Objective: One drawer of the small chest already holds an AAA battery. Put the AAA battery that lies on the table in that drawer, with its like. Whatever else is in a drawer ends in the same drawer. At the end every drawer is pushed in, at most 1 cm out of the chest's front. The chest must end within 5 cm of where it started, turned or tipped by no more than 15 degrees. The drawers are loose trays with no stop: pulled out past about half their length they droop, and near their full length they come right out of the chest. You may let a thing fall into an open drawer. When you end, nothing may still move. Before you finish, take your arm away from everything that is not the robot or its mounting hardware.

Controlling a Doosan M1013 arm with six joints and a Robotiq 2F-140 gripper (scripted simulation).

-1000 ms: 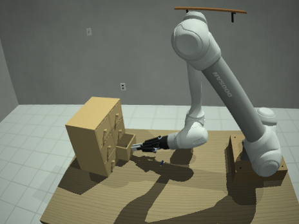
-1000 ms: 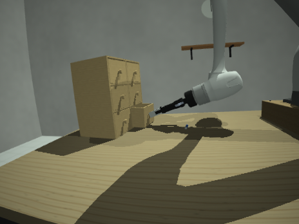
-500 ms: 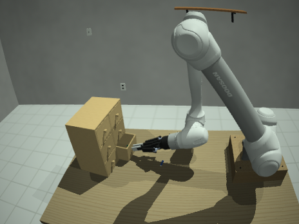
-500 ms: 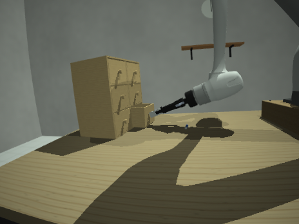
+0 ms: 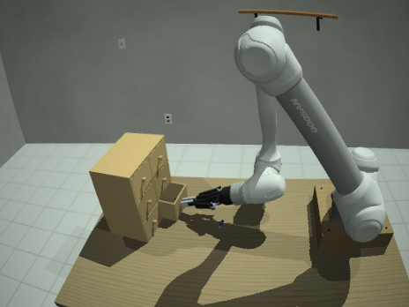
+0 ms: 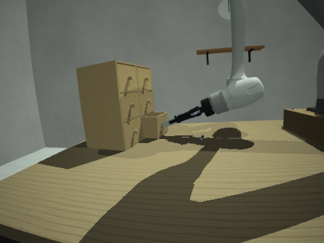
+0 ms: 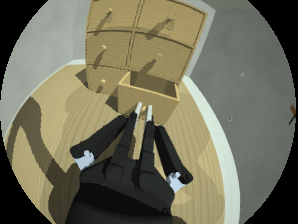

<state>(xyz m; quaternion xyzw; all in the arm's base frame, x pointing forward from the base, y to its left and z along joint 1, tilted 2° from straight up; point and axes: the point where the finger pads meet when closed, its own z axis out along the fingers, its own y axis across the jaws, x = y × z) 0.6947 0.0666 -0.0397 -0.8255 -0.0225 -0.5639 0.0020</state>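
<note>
The black multi-finger gripper (image 5: 183, 202) (image 6: 165, 123) (image 7: 144, 109) is standing narrow, its grip uncertain, before the open pale wooden drawer (image 5: 169, 210) (image 6: 152, 127) (image 7: 146, 100); the small blue battery (image 5: 221, 223) (image 6: 202, 137) is awaiting transfer below it.
</note>
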